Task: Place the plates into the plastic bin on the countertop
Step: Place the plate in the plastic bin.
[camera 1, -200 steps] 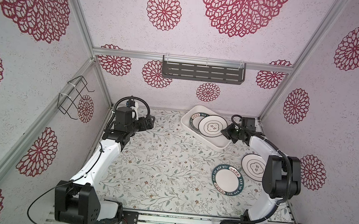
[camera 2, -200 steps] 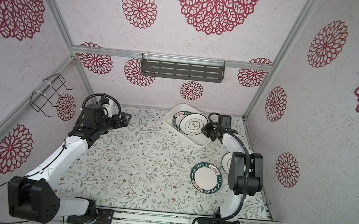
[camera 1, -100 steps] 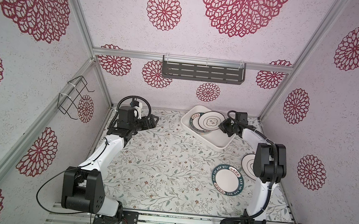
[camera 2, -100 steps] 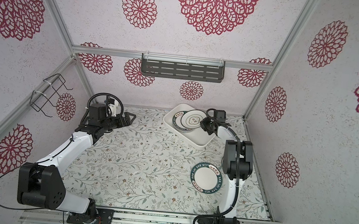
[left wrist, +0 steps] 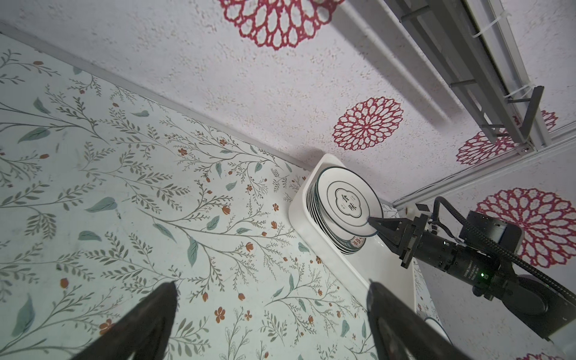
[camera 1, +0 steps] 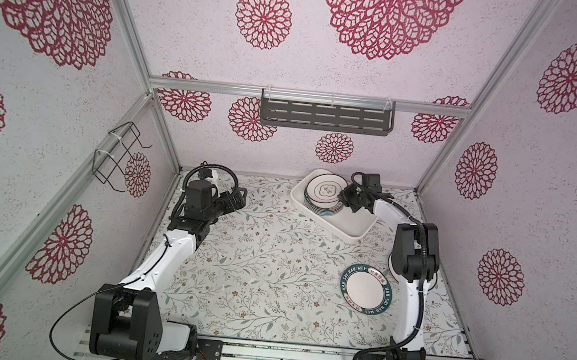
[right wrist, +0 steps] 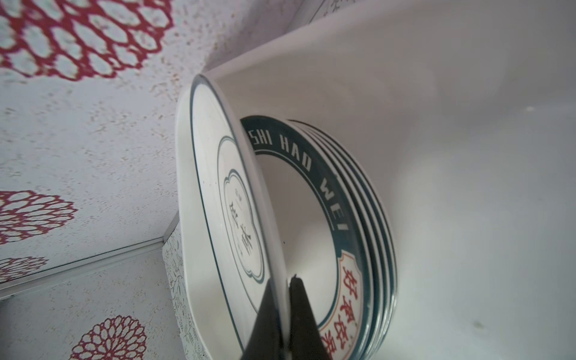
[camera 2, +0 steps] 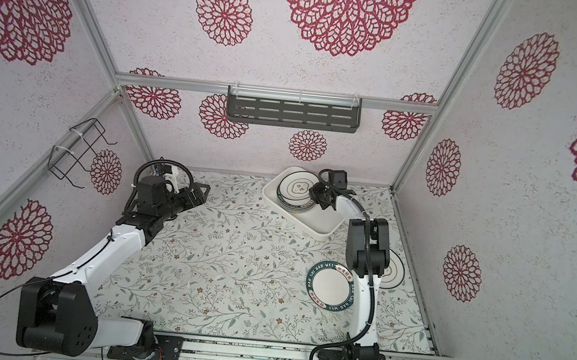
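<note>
The ringed plate (camera 1: 325, 191) hangs tilted over the stack (right wrist: 367, 218) in the far end of the bin (camera 1: 351, 226), its near rim raised off the stack. My right end effector (right wrist: 282, 290) is clenched on that rim, one finger on each face.

Seen from above, with the back wall as 12 o'clock, the plate lies at 9 o'clock from that end effector. The bin sits at 1 o'clock on the table (camera 1: 272, 258), its far corner close to the back wall and its near half bare.

My left end effector (left wrist: 271, 290) gapes wide, grasping nothing, over open table at 10 o'clock.

A lettered plate (camera 1: 365, 290) lies at 4 o'clock. A half-hidden plate (camera 2: 393, 274) sits just beside it under my right arm.
</note>
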### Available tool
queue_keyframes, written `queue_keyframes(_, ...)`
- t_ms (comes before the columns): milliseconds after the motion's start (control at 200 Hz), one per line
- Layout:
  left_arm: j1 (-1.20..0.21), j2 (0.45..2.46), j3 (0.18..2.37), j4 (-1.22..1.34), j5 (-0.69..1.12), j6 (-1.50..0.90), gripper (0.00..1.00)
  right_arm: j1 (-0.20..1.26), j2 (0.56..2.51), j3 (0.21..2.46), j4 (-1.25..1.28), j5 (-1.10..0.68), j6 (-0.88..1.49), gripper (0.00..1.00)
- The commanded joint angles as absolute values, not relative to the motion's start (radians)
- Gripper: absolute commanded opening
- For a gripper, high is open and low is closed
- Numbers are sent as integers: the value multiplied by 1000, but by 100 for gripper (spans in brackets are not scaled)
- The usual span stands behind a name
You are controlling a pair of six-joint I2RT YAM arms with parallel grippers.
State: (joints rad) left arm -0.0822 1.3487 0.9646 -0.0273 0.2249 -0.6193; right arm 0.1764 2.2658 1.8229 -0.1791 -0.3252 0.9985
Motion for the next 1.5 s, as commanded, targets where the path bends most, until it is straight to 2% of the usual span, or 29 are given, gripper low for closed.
queue_keyframes(0, -77, 1337, 972, -24, 214, -616, 97, 181, 2256, 1839, -179, -324, 1019, 0)
queue_keyframes(205, -78, 1356, 960, 46, 234, -659, 97, 185, 2191, 1738, -160, -314, 1012, 0)
queue_keyframes(255, -78, 1363, 959, 58, 243, -665, 97, 186, 2179, 1713, -153, -314, 1011, 7)
queue_keyframes(335, -80, 1374, 962, 65, 259, -672, 97, 186, 2166, 1686, -140, -314, 1009, 9)
queue_keyframes(455, -83, 1377, 961, 64, 262, -668, 97, 187, 2161, 1683, -147, -318, 996, 21)
queue_keyframes(696, -90, 1369, 959, 70, 242, -676, 97, 189, 2153, 1734, -262, -292, 920, 36)
queue_keyframes(916, -109, 1374, 996, 24, 207, -657, 97, 199, 2139, 1779, -367, -265, 838, 62)
queue_keyframes(996, -118, 1374, 1014, 10, 194, -651, 97, 200, 2124, 1785, -389, -251, 813, 69)
queue_keyframes(1246, -179, 1400, 1092, -55, 161, -650, 97, 204, 2068, 1818, -508, -206, 706, 75)
queue_keyframes(1496, -339, 1447, 1185, -114, 91, -675, 97, 200, 1898, 1667, -472, -196, 599, 86)
